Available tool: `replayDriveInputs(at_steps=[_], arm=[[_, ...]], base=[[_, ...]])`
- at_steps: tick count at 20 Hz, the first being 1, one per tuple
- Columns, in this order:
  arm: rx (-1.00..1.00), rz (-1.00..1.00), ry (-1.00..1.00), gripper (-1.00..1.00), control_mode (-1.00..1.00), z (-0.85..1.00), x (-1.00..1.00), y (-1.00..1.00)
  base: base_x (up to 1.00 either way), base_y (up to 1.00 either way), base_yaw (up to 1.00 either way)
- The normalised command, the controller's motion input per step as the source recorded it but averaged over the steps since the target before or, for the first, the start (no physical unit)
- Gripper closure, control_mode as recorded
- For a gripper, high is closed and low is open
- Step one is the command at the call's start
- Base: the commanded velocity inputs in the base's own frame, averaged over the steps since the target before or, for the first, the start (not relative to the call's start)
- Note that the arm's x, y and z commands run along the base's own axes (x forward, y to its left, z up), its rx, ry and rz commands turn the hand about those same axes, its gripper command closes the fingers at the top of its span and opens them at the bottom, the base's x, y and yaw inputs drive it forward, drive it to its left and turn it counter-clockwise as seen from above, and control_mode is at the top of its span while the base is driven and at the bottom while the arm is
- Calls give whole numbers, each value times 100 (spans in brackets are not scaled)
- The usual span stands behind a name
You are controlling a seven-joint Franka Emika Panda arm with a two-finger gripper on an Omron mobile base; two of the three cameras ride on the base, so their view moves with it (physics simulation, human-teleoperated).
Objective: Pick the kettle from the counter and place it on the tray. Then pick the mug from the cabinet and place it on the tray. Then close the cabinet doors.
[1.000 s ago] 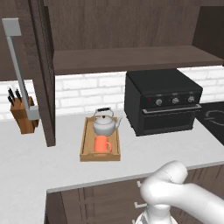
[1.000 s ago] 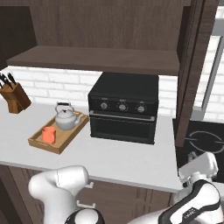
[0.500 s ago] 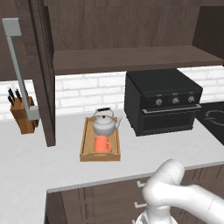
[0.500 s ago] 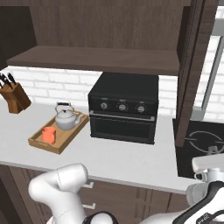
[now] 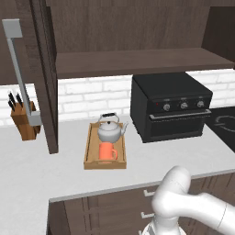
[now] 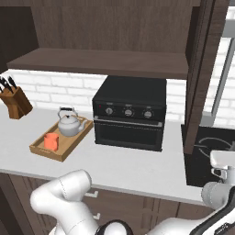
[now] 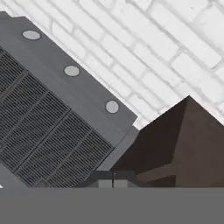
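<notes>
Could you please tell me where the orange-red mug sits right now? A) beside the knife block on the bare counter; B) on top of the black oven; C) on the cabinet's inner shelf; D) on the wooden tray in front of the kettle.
D: the mug stands inside the tray, at the near end, with the kettle just behind it on the same tray.

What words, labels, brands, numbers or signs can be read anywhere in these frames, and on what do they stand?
None: no readable text in any view.
Black oven: three plain knobs on its front panel, no legible markings around them.
Kettle, mug, wooden tray and knife block: plain surfaces, no labels.
</notes>
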Motion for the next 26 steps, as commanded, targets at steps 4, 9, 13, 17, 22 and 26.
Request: replayDriveInputs(at_steps=[4, 9, 13, 17, 22, 26], arm=[[12, 1, -31, 100, -100, 62, 0, 0], [7, 7, -30, 100, -100, 57, -1, 0], [-6, 7, -18, 100, -100, 60, -33, 4], [-19, 0, -6, 100, -100, 54, -56, 22], [-32, 0, 0, 100, -100, 41, -84, 52], [-31, 3, -7, 100, -100, 54, -59, 90]], base=[[0, 0, 0], [0, 0, 0], [0, 0, 0], [0, 0, 0], [0, 0, 0], [0, 0, 0]])
